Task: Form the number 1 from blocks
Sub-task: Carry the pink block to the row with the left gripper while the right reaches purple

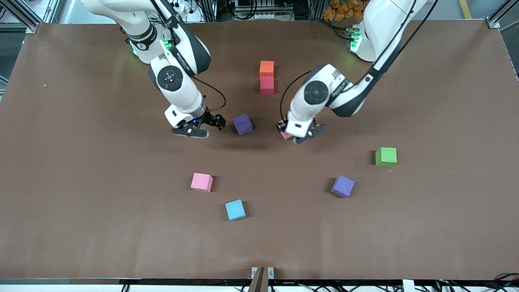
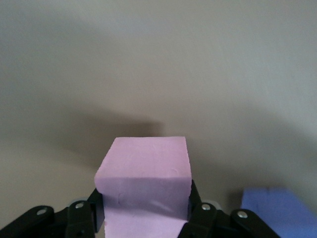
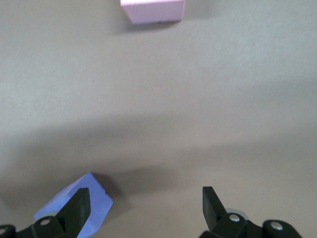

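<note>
The blocks are mid-sort here, and one of them, a pink block [image 2: 144,173], is between the fingers of the left tool [image 1: 297,133], which is still closing on its two sides, so it's about to be gripped for carrying. We'd guess it's meant to go in line with the orange block [image 1: 266,68] and red block [image 1: 267,85], which already sit touching each other in a short column near the robots' bases. That looks to us like the start of the stroke of the "1", with the red one nearer the front camera.

The left arm comes in from its base and bends down sharply at the wrist, so the tool points at the surface [image 1: 81,227], a little way above it.

The right tool [image 1: 201,129] hangs with its fingers spread wide and nothing between them, just beside a purple block [image 1: 243,123]. Its arm is folded down in a similar crouch, and we'd call it waiting or lined up for that purple one.

Farther out, closer to the front camera, are a second pink block [image 1: 201,182], another purple block [image 1: 343,186], a light blue cube [image 1: 235,209] and a green cube [image 1: 385,156], all well apart from each other.
</note>
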Motion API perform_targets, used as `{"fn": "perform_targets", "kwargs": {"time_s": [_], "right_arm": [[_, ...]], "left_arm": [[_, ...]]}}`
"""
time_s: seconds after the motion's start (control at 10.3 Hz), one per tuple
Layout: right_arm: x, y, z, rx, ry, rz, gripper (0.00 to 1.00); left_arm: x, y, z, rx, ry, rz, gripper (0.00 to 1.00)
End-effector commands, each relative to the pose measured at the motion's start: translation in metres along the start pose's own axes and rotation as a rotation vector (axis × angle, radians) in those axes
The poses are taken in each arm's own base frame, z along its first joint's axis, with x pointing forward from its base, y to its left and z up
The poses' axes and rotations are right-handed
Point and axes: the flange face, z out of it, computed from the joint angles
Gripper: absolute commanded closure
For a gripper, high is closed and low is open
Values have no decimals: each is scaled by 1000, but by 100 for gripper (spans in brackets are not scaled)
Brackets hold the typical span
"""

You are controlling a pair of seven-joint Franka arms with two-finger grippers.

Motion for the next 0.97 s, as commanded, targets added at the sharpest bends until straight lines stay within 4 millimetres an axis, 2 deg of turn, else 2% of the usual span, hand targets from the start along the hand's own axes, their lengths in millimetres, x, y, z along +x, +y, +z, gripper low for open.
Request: {"fn": "perform_targets", "kwargs": {"time_s": [0.0, 0.29, 0.49, 0.87], "right_arm": [[15, 1, 5, -5, 13, -10, 0], [27, 8, 8, -7, 21, -7, 0], [22, 1, 13, -8, 21, -21, 0], [20, 2, 12, -7, 20, -22, 0]], "left_arm": [[-40, 4, -6, 24, 21, 168, 100], [-70, 10, 5, 41, 6, 332, 100], [-83, 13, 12, 47, -4, 390, 100], [-107, 19, 30, 55, -29, 428, 100]]}}
